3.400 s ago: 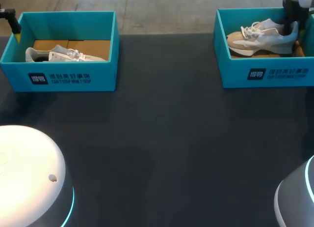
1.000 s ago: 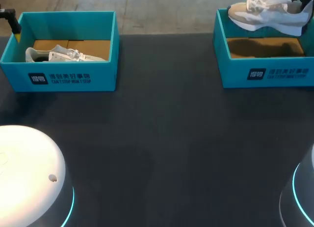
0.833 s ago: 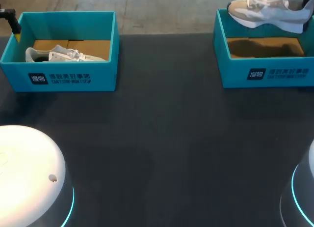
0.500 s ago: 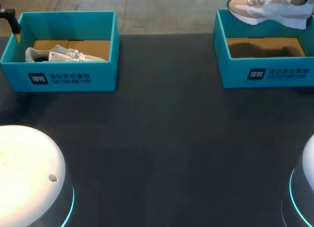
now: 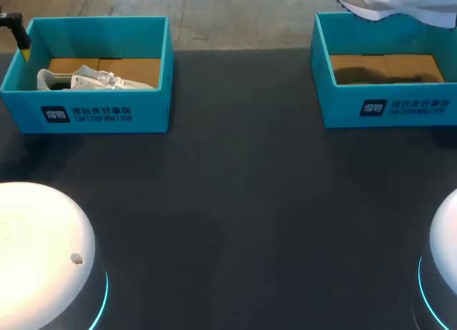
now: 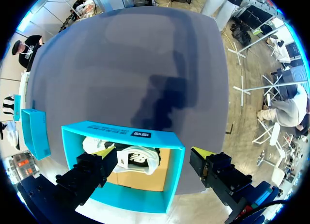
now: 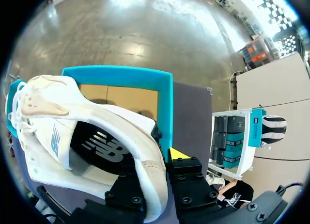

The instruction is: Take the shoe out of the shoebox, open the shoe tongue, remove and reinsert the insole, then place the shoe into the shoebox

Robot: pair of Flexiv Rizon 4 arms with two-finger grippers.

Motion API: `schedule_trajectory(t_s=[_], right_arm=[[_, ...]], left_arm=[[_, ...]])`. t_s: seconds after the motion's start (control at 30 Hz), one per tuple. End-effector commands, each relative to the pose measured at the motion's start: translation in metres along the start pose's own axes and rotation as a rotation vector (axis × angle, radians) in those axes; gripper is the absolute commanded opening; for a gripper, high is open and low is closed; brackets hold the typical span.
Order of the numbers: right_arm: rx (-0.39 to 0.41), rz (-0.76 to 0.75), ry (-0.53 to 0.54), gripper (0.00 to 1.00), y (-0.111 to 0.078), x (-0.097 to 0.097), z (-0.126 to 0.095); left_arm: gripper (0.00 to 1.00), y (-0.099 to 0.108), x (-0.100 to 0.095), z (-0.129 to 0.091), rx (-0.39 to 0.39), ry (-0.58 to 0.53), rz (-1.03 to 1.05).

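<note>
Right gripper (image 7: 157, 158) is clenched on the heel of the shoe (image 7: 72, 127). One finger sits inside the heel opening. The other, its yellow tip showing, presses on the outside of the heel wall. Ahead of the fingers the shoe stretches away from the wrist, toe farthest out, with its dark inside showing through the opening.

From the head view the shoe (image 5: 396, 3) hangs in the air over the back wall of the right shoebox (image 5: 385, 105). It is clear of the rim, and its upper part is cut off at the edge of the view. Its long axis runs across the table, with the toe toward the robot's left and the heel toward the right. The sole faces down and is close to level. Its shadow falls on the cardboard floor (image 5: 385, 67) of the box beneath.

Left gripper (image 6: 154, 153) is released, fingers spread wide, and hovers above the far outer corner of the left shoebox (image 5: 86, 112). One finger is over the box and the other is beyond its side wall. A second shoe (image 5: 89, 78) lies on that box's floor against the near wall, its long axis also across the table.

Both boxes stand on the dark table (image 5: 228, 201), well apart, one toward each far corner.
</note>
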State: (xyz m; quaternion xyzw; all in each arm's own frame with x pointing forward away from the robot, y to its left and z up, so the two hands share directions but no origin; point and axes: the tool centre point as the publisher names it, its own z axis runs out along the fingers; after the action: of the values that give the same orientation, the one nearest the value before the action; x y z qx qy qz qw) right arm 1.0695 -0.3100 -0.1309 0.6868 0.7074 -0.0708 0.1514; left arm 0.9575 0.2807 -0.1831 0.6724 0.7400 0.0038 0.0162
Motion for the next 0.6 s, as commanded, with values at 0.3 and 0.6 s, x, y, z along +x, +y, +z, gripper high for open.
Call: schedule_trajectory(t_s=[0.3, 0.6], right_arm=[[-0.019, 0.006, -0.044, 0.00, -0.046, 0.041, -0.061], [-0.001, 0.026, -0.054, 0.00, -0.082, 0.082, -0.088]], left_arm=[[1.00, -0.001, 0.000, 0.000, -0.002, 0.002, 0.000], [1.00, -0.001, 0.000, 0.000, -0.002, 0.002, 0.000]])
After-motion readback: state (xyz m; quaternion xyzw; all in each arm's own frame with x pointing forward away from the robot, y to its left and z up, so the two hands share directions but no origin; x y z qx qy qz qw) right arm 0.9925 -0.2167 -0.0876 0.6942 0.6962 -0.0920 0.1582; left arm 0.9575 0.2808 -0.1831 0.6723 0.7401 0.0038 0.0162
